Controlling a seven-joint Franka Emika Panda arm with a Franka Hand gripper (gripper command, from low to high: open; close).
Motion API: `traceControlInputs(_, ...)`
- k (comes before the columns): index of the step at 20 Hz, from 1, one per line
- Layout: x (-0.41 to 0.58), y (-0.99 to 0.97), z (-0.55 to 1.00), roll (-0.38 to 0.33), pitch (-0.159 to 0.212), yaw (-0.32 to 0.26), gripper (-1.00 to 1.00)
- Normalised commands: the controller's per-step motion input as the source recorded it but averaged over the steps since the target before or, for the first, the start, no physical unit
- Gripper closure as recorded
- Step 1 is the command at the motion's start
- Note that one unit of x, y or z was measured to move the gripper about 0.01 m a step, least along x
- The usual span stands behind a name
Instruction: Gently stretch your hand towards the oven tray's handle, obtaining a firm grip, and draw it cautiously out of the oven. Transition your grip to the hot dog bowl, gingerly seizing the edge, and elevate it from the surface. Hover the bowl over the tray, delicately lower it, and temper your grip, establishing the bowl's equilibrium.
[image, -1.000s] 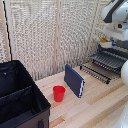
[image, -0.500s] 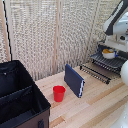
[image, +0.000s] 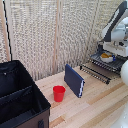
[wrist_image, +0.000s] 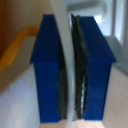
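The white bowl (image: 106, 56) with yellow food sits low over the dark oven tray (image: 116, 64) at the exterior view's right. My gripper (image: 107, 50) is right above the bowl. In the wrist view the gripper (wrist_image: 70, 70) has its two blue fingers (wrist_image: 47, 65) pressed on the bowl's thin white rim (wrist_image: 64, 45), and yellow food (wrist_image: 15, 47) shows beside it. I cannot tell whether the bowl touches the tray. The oven is hidden behind my arm.
A narrow black wire rack (image: 95, 73) lies in front of the tray. A blue book-like box (image: 74, 80) stands mid-table, with a red cup (image: 59, 93) beside it. A big black fabric case (image: 20, 100) fills the exterior view's left. A reed screen is behind.
The gripper and the bowl have come down a little toward the tray. Nothing else has moved.
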Motion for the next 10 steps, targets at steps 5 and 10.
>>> traceControlInputs(5, 0.070, -0.02, 0.07, 0.000, -0.093, 0.000, -1.00)
traceControlInputs(10, 0.072, 0.00, 0.49, -0.038, 0.009, -0.009, -1.00)
